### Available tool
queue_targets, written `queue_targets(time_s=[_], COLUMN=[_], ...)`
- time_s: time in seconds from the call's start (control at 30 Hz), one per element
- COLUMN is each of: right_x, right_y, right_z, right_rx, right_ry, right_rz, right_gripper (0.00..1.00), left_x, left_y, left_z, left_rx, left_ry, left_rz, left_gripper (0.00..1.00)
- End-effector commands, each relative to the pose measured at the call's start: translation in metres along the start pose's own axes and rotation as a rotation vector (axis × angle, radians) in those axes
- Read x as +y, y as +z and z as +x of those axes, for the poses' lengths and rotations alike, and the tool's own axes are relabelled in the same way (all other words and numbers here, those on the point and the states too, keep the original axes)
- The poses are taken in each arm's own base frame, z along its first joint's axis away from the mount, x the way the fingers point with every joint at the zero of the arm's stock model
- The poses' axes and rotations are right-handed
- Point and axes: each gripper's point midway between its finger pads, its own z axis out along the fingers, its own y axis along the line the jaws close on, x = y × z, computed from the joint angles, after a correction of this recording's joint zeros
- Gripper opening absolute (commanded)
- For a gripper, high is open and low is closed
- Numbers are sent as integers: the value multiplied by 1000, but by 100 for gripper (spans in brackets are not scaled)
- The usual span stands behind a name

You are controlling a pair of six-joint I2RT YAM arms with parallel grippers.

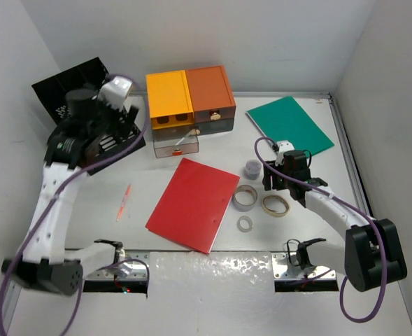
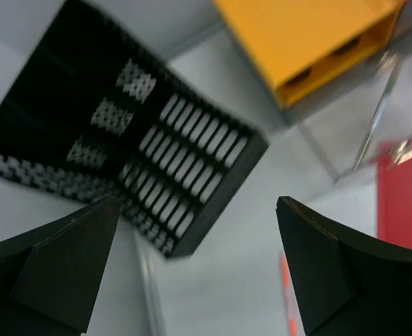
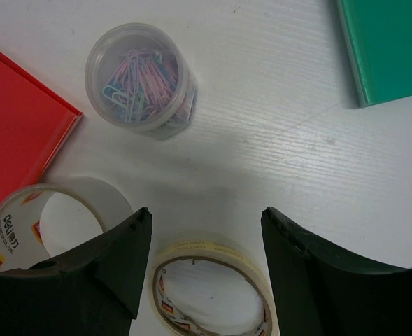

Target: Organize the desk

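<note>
The white desk (image 1: 108,203) holds scattered stationery. My left gripper (image 2: 197,210) hangs open and empty above the desk just beside a black mesh organizer (image 2: 122,140) at the back left (image 1: 87,91). My right gripper (image 3: 206,213) is open low over a beige tape roll (image 3: 212,294), its fingers either side of the roll's far rim and apart from it. A clear tape roll (image 3: 45,217) lies to its left. A clear jar of coloured paper clips (image 3: 139,80) stands just beyond. An orange pen (image 1: 124,201) lies on the desk left of a red notebook (image 1: 194,203).
A yellow drawer box (image 1: 169,98) and an orange one (image 1: 209,91) stand at the back, with a clear drawer (image 1: 176,143) pulled out below. A green notebook (image 1: 289,124) lies at the back right. A small tape ring (image 1: 245,224) sits near the red notebook's corner.
</note>
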Motion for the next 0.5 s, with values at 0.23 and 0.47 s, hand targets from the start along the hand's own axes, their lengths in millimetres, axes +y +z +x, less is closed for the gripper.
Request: queue_targets(time_s=[0.23,0.47], right_x=[6,7], right_y=[-5,-7], right_z=[-21,-17], right_rx=[-89,-98], right_ry=[-7,-3], right_rz=[-27,-31], right_gripper=[64,64], left_x=[-72,-106], left_y=[-38,-14], left_z=[231,281], left_rx=[678,778], left_ry=[65,-3], left_rz=[346,440], left_gripper=[98,95])
